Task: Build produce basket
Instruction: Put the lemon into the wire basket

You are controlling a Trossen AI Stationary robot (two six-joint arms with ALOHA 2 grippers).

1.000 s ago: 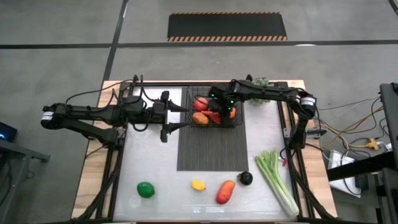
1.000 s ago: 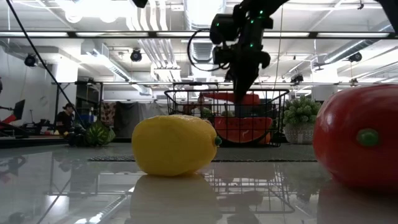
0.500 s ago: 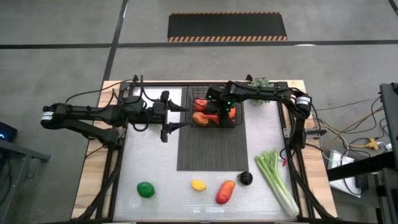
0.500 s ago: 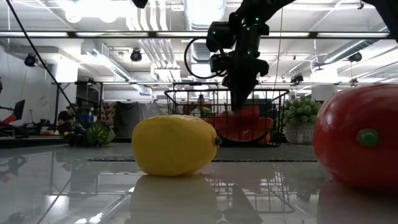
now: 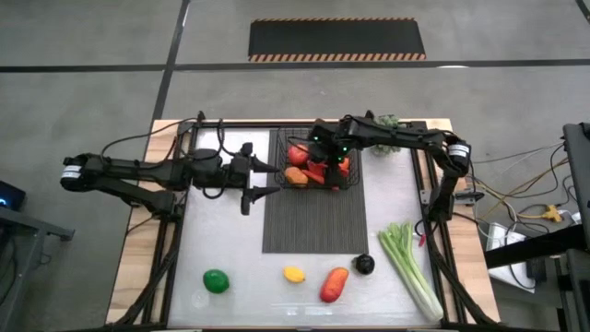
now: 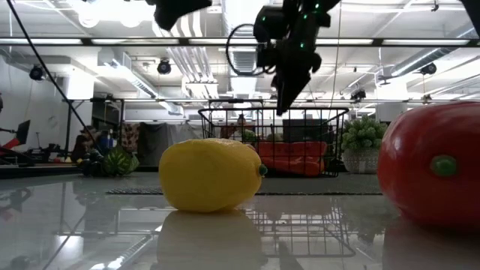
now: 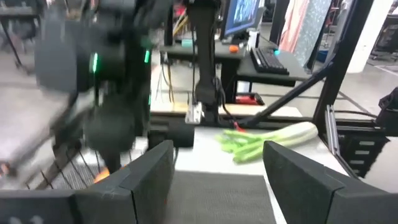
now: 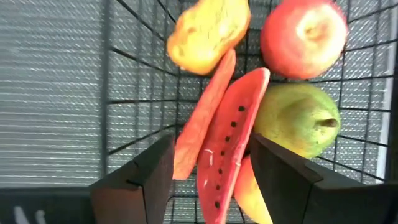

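The left gripper (image 5: pixel 261 179) is held just left of the basket (image 5: pixel 318 166), over the left edge of the ribbed mat (image 5: pixel 313 219); its fingers (image 7: pixel 144 177) are spread apart with nothing between them. Along the near edge of the table (image 5: pixel 230 231), from left to right, a lime (image 5: pixel 216 281), a lemon (image 5: pixel 293 274), a mango (image 5: pixel 334 285), dark grapes (image 5: pixel 365 265) and a celery stalk (image 5: pixel 410 268) are laid out, all outside the basket. The basket is placed at the far end of the mat and is filled with a watermelon slice (image 8: pixel 227 149), a long red piece (image 8: pixel 202 121), a yellow-orange fruit (image 8: pixel 208 31), a red fruit (image 8: pixel 303 36) and a green fruit (image 8: pixel 298 118). The right gripper (image 5: pixel 329 171) is poised directly above the basket, fingers (image 8: pixel 149 177) parted and empty, clear of the produce.
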